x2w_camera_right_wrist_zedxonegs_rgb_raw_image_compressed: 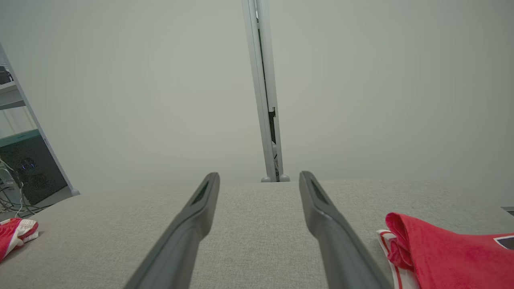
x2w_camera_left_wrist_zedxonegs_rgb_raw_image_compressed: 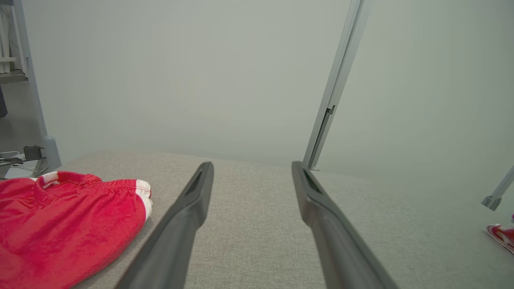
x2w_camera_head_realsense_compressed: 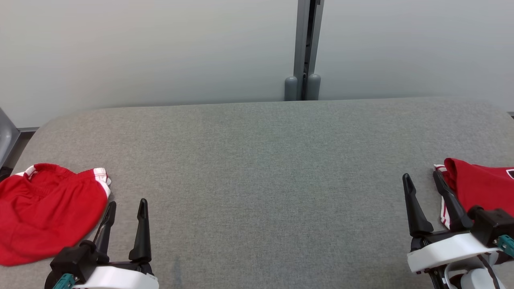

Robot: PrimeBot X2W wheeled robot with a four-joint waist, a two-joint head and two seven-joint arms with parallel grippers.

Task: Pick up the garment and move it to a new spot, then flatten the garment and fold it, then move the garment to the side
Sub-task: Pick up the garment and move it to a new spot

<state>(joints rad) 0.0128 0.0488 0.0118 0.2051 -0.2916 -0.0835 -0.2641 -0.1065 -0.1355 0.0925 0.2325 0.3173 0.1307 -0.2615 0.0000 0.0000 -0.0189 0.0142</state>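
Note:
Red shorts (x2w_camera_head_realsense_compressed: pixel 48 218) with white trim lie crumpled at the near left of the grey table (x2w_camera_head_realsense_compressed: pixel 265 160); the left wrist view shows the same shorts (x2w_camera_left_wrist_zedxonegs_rgb_raw_image_compressed: pixel 60 228) at its lower left. A second red garment (x2w_camera_head_realsense_compressed: pixel 482 188) with white stripes lies at the near right edge, and appears again as a red garment (x2w_camera_right_wrist_zedxonegs_rgb_raw_image_compressed: pixel 449 253) in the right wrist view. My left gripper (x2w_camera_head_realsense_compressed: pixel 126 204) stands open just right of the shorts, empty. My right gripper (x2w_camera_head_realsense_compressed: pixel 421 176) is open too, its outer finger (x2w_camera_head_realsense_compressed: pixel 449 200) next to the second garment's edge.
A pale partition wall runs behind the table, with a grey post (x2w_camera_head_realsense_compressed: pixel 304 48) at its middle. A shelf frame (x2w_camera_right_wrist_zedxonegs_rgb_raw_image_compressed: pixel 24 132) and cables (x2w_camera_left_wrist_zedxonegs_rgb_raw_image_compressed: pixel 16 156) stand off the table's left side.

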